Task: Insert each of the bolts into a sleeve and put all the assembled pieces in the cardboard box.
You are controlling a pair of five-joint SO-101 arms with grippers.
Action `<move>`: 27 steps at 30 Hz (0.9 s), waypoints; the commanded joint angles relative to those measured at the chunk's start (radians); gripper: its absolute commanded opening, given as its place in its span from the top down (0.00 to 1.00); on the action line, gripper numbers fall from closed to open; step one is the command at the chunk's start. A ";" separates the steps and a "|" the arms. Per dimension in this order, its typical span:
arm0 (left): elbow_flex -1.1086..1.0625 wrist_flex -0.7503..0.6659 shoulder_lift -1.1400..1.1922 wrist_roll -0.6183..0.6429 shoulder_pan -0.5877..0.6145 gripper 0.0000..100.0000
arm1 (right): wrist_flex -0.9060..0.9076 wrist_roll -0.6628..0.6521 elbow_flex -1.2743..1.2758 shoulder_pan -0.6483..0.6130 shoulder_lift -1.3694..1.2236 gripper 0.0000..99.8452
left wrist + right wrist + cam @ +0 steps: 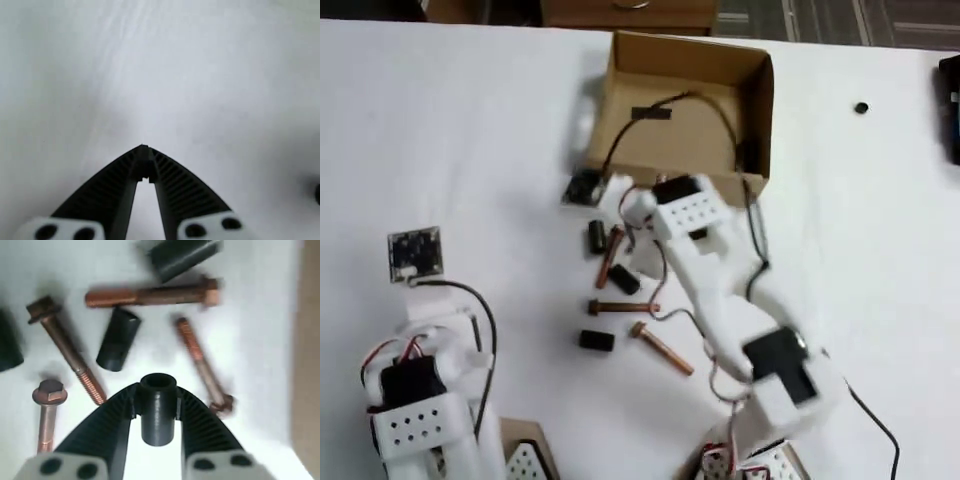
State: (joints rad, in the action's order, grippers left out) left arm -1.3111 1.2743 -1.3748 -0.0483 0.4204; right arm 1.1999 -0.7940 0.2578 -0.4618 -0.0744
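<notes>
In front of the box [690, 130], just short of its low front wall, the right arm [715, 270] is hanging over a scatter of bolts [623, 307] and sleeves [597, 340] on the white table [470, 120]. The high view is showing 3 bolts and 3 sleeves lying loose beside the arm, all outside the box.

In the right wrist view, the right gripper [158, 392] is clamping its fingers on a sleeve [158, 425], with the open bore pointing up at the camera. Around it 4 copper bolts are lying bare. A far bolt [150, 295] is lying crosswise beyond a second sleeve [118, 338]. A long bolt [65, 347] is slanting just beside that second sleeve. A near bolt [47, 415] is lying close by one finger, and a thin bolt [202, 365] is lying on the other side, towards a brown strip [306, 340] that is probably the box wall.

The left arm [420, 400] is sitting at the table's near left corner, well apart from the pieces. The left gripper [144, 150] is hanging over bare table with its fingers together, holding nothing.
</notes>
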 commanded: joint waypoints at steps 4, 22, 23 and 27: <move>0.208 0.015 0.037 0.005 -0.224 0.98 | 0.005 0.264 -0.049 0.077 0.351 0.98; 1.132 0.150 1.215 0.110 -0.614 0.98 | 0.077 0.448 0.270 0.464 1.020 0.98; 1.181 0.172 1.267 0.110 -0.626 0.98 | 0.076 0.448 0.301 0.473 1.063 0.98; 1.343 0.227 1.452 0.110 -0.661 0.98 | 0.076 0.448 0.411 0.483 1.211 0.98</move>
State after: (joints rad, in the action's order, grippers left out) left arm -0.1051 1.4645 -0.0245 0.0591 -0.2102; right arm 1.2750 -0.3429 0.6260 0.0107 1.0242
